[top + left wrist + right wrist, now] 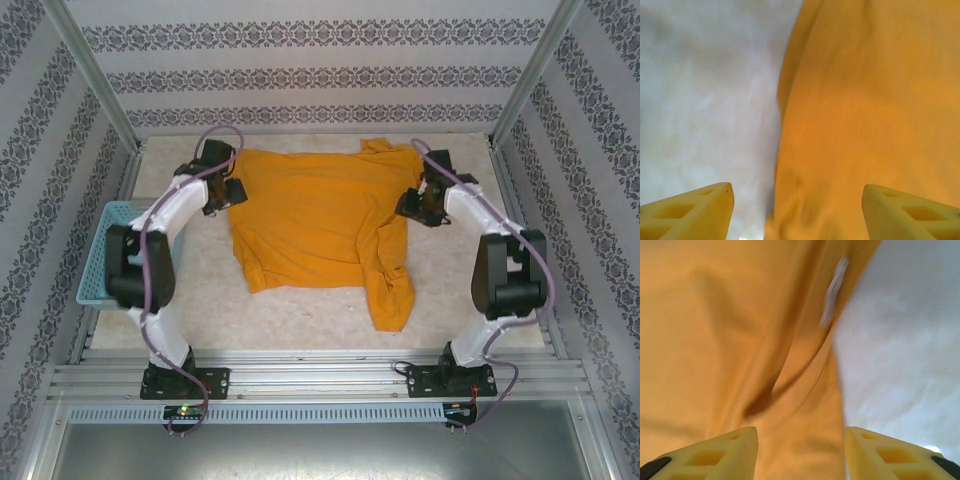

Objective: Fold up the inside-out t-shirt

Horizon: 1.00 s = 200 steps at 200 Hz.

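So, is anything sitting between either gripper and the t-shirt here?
Nothing visible. The left gripper and right gripper are at opposite edges of the t-shirt, jaws open, bare orange cloth directly ahead in both wrist views. The blue basket sits far left, apart from the shirt.

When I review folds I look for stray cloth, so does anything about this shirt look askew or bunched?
Yes. The t-shirt is not lying square: its right side is bunched into folds, and a twisted strip trails toward the near edge, past the rest of the hem. A white label shows by a seam.
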Each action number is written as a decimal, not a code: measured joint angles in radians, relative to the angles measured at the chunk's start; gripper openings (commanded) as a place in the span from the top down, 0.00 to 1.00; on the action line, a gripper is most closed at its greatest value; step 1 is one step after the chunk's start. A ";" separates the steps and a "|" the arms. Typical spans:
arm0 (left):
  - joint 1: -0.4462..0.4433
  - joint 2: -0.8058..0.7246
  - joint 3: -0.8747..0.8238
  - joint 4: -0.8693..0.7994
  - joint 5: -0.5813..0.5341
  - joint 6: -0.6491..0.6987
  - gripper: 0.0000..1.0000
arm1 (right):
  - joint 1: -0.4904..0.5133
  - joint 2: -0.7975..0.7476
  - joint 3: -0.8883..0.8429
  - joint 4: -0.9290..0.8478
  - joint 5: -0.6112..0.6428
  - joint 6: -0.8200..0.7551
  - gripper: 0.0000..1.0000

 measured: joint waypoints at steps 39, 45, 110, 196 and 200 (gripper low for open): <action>-0.192 -0.248 -0.317 0.065 -0.053 -0.056 0.33 | 0.169 -0.249 -0.276 0.005 0.060 0.021 0.48; -0.219 -0.254 -0.348 0.068 -0.057 -0.063 0.33 | 0.199 -0.276 -0.309 0.000 0.076 0.027 0.47; -0.302 -0.190 -0.455 0.098 -0.077 -0.114 0.49 | 0.445 -0.340 -0.436 -0.061 0.248 0.129 0.53; -0.319 -0.143 -0.442 0.123 -0.084 -0.120 0.73 | 0.469 -0.244 -0.402 -0.095 0.428 0.154 1.00; -0.321 -0.143 -0.442 0.122 -0.084 -0.119 0.75 | 0.467 -0.250 -0.402 -0.095 0.430 0.154 1.00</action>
